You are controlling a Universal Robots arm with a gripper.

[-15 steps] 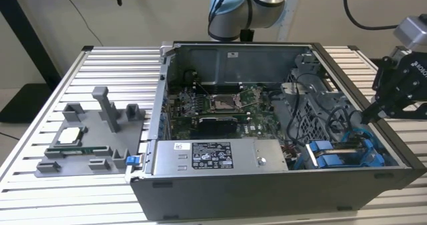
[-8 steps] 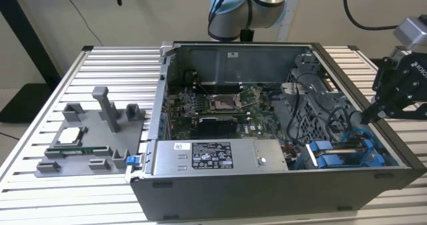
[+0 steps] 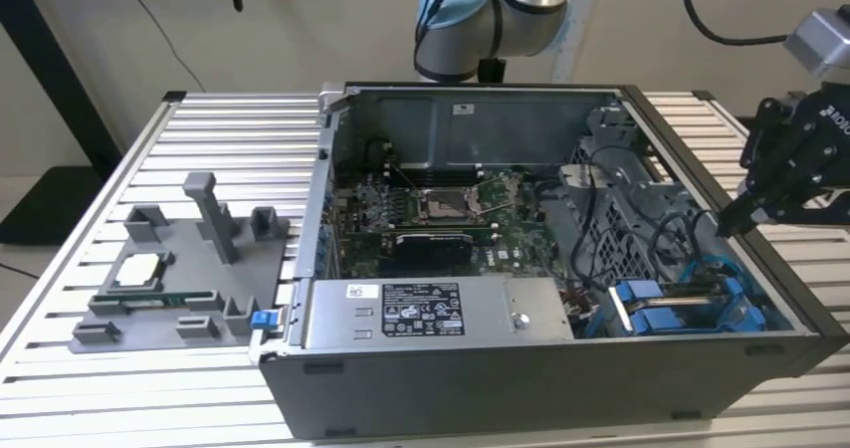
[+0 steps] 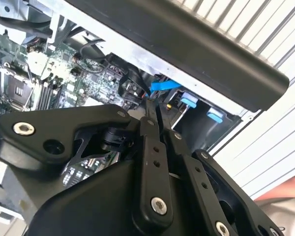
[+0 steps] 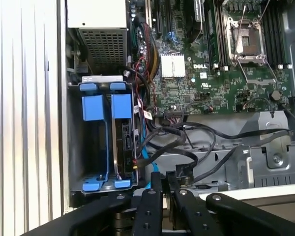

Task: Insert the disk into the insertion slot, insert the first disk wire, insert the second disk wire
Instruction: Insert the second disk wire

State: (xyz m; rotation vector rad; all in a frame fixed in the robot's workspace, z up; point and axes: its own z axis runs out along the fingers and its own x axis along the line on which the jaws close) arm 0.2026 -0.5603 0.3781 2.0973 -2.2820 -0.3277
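Open-topped computer case (image 3: 531, 388) on a slatted table (image 3: 119, 408), taking up the middle of the frame and the exterior view's right. At mid-height on that right side, just above the case's side rim: the gripper (image 3: 734, 221), tip angled down into the case. Clear air all round it above the rim, and bare table slats beyond.

Clenched, by the look of both wrist views: fingers (image 4: 150, 128) drawn together, with a thin slit left between. Blue wire (image 5: 148, 164) running right up to the tip. Cannot tell whether its end is nipped there or merely lies beside.

Low at the exterior view's right, in the case's near corner: bright blue carrier (image 3: 651, 314). In the first wrist view, the disk (image 5: 125, 142) seated edge-on in the insertion slot (image 5: 74, 147), blue rails on either side. Darker open room in the slot between the disk and the outer wall.

Tight quarters at the slot's open end: black cables (image 5: 196, 135) looping across near the tip, sheet-metal bracket edges just past them. Motherboard (image 5: 211, 73) well apart, flat on the case floor. Grey box with sticker (image 3: 425, 314) just beside the slot, along the near wall. In the second wrist view, the case's dark rim (image 4: 211, 54) crossing close beyond the fingertips.
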